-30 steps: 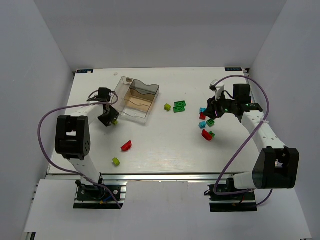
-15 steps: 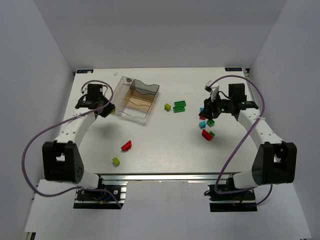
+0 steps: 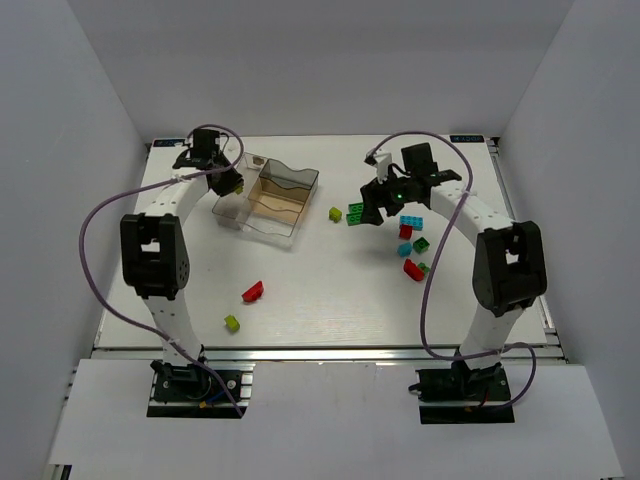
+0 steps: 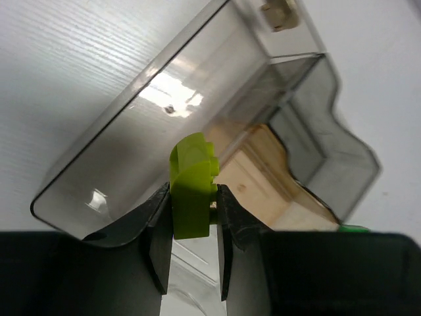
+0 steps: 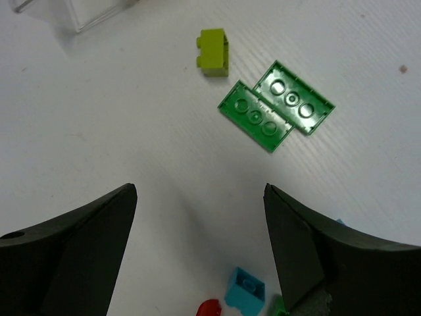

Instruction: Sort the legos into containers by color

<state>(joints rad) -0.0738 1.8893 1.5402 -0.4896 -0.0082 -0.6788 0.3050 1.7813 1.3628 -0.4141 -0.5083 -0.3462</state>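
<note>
My left gripper (image 4: pixel 193 197) is shut on a yellow-green lego (image 4: pixel 193 187), held over the left compartment of the clear brownish tray (image 4: pixel 197 112) with its containers; in the top view that gripper (image 3: pixel 229 184) is at the tray's (image 3: pixel 290 178) left end. My right gripper (image 5: pixel 200 191) stands wide open and empty above bare table, just short of two dark green legos (image 5: pixel 275 105) lying studs down and a yellow-green lego (image 5: pixel 214 51). In the top view it (image 3: pixel 374 203) hangs right of those green legos (image 3: pixel 358 212).
Blue (image 3: pixel 410 221), red (image 3: pixel 412 269) and green (image 3: pixel 421 244) legos lie clustered right of centre. A red lego (image 3: pixel 253 291) and a yellow-green one (image 3: pixel 232 323) lie near the front left. A small beige piece (image 4: pixel 279 14) sits in the tray's far corner.
The left arm carried the yellow-green lego from the table left of the tray up over the tray's left compartment. The right gripper opened wide and moved left toward the green legos.
</note>
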